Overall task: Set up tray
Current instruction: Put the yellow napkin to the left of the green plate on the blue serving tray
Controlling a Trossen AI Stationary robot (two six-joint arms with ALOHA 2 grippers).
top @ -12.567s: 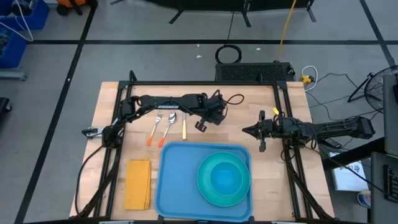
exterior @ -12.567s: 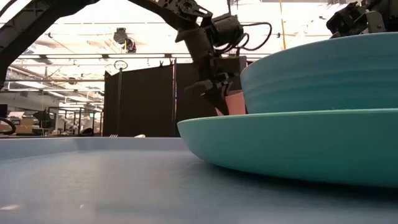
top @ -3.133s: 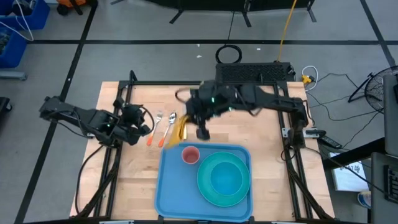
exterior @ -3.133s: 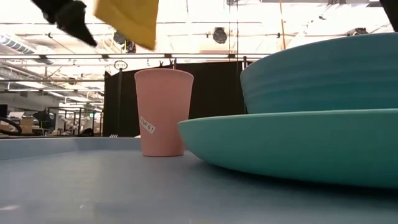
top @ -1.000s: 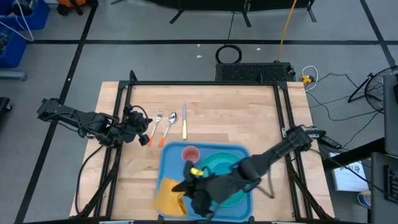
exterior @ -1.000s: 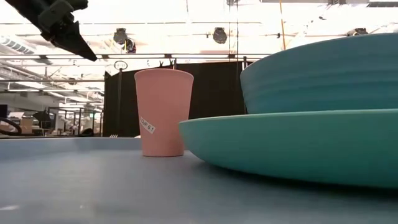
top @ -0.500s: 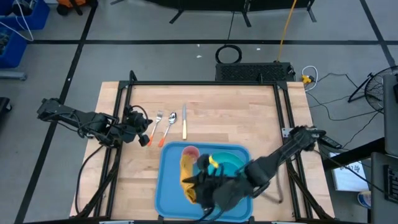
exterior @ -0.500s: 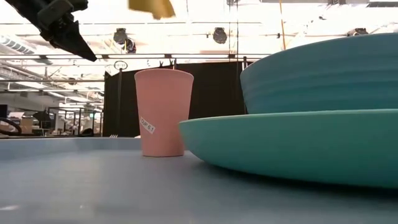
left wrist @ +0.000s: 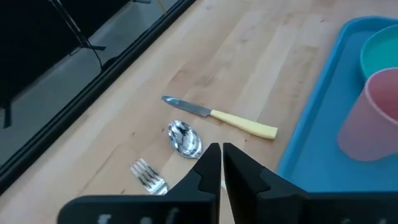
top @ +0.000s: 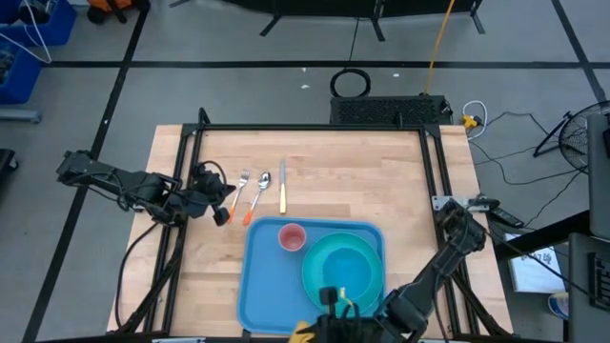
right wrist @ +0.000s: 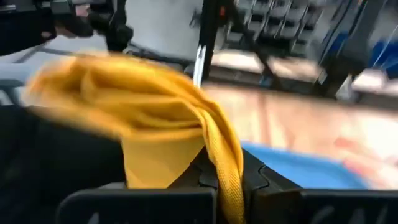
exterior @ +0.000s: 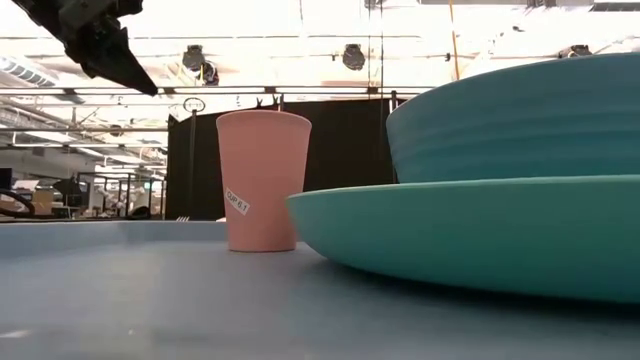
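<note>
Your left tool [top: 221, 202] hovers high by the tabletop's left edge, fingers [left wrist: 211, 163] pressed together, arm stretched in from the left. Your right tool [top: 329, 329] is down at the near edge, fingers clamped on the yellow napkin [right wrist: 155, 118].

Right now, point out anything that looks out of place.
The yellow napkin hangs bunched and crumpled in the right end effector, off the near edge of the blue tray, not laid flat. The pink cup, teal plate and bowl sit neatly.

Fork [top: 240, 184], spoon [top: 261, 185], knife [top: 282, 190] lay side by side on table [top: 362, 181] — pink cup [top: 292, 236] stood beside teal plate [top: 315, 276] with bowl [top: 345, 272].
</note>
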